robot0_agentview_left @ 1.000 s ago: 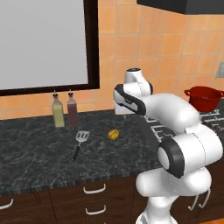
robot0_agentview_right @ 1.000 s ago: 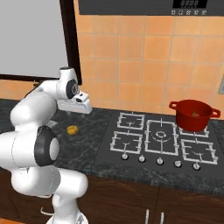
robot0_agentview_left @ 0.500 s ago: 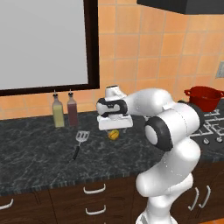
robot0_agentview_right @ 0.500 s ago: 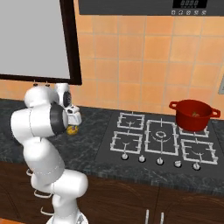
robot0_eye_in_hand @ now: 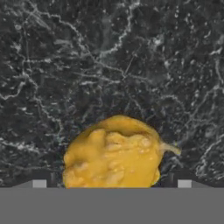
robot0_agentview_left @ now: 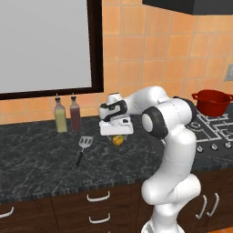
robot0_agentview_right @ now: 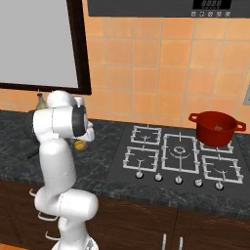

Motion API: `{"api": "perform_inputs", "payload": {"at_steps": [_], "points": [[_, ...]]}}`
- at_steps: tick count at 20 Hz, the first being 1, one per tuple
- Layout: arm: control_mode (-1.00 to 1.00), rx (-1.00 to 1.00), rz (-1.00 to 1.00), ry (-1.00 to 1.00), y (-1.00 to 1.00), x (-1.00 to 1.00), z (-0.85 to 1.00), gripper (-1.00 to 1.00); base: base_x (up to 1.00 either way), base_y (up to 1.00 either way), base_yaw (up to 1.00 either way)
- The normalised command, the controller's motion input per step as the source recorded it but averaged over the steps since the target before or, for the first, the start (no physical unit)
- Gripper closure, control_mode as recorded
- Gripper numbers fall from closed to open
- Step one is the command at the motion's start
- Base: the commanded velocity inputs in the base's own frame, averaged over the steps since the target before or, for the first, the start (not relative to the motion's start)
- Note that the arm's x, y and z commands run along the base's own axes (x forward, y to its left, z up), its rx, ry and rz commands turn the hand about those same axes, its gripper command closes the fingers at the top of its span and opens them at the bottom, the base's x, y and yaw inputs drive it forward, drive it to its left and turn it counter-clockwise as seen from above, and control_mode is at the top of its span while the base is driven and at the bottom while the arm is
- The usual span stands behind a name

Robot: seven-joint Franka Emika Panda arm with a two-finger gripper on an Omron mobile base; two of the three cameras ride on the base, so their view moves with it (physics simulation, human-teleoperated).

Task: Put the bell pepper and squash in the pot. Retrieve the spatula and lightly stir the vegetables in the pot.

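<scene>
Fingers [robot0_eye_in_hand: 112, 183] are sitting wide open and empty, straddling the yellow pepper [robot0_eye_in_hand: 114, 155] at bottom center of the hand view, stem pointing right, on the desk [robot0_eye_in_hand: 87, 65].

The yellow vegetable [robot0_eye_in_hand: 114, 153] lies between the fingers [robot0_eye_in_hand: 39, 183] in the hand view, its lower part hidden by the grey band along the picture's bottom edge, so contact with the fingers cannot be told. In the left base view nearly all of it shows below the hand; in the right base view most of it [robot0_agentview_right: 79, 145] shows beside the arm. Inside the pot [robot0_agentview_right: 216, 129], something small and pale shows, too small to tell.
</scene>
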Motion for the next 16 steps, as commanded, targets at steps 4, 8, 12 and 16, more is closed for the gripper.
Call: {"api": "perform_inputs", "payload": {"at_steps": [4,8,12,16], "points": [[-1.00,-0.03,-0.10,-0.11,0.00,0.00,-0.34,-1.00,0.00,0.00,0.00],[-1.00,-0.02,-0.11,-0.13,-0.03,0.00,-0.29,-1.00,0.00,0.00,0.00],[-1.00,-0.01,-0.12,-0.10,-0.17,-0.24,-0.34,-1.00,0.00,0.00,0.00],[-1.00,0.00,-0.08,-0.12,-0.09,-0.42,-0.07,1.00,0.00,0.00,0.00]]}}
